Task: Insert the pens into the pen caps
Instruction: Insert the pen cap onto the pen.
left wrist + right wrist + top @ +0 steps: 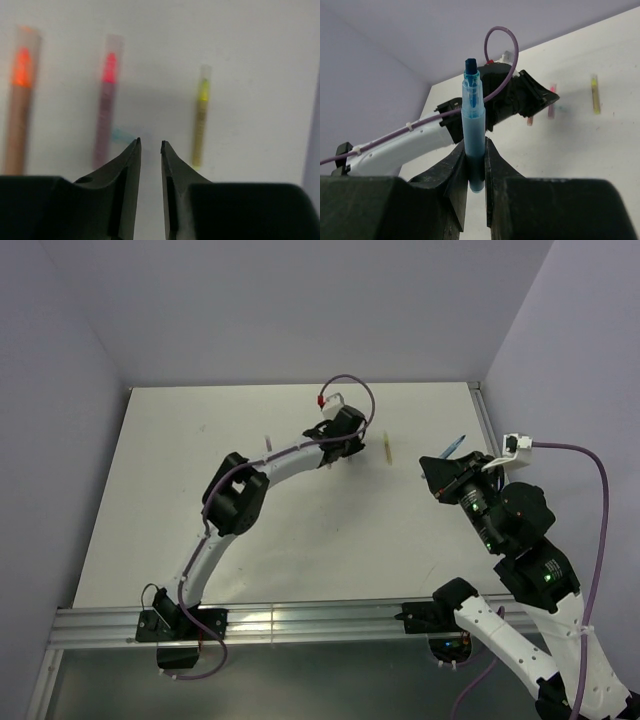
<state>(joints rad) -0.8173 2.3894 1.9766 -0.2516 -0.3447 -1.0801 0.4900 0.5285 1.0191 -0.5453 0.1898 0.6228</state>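
Right arm [500,525] sits off at the right edge of the desk [180,500]. Its jaws are clenched on the blue pen [472,125], gripping the lower end of the barrel. In the wrist view the pen stands straight up out of the jaws with its dark tip on top. From above, the pen pokes out toward the far right corner, up off the desk.

Left arm [235,495] is stretched out to the far middle of the desk. Its jaws are released, with just a narrow gap between the tips and nothing in it. They point down at the desk.

Just past those tips, three more pens lie flat side by side, apart from each other: an orange pen [17,120], a pink pen [104,120] and a yellow pen [200,122]. Each looks like it has a see-through cap over a bright tip, though it's pretty blurry. There's also a small pale blue cap [121,134] right beside the pink pen, near the left-hand jaw tip. It's too fuzzy to say if it touches either one. From above, the yellow one lies between the two arms' ends.
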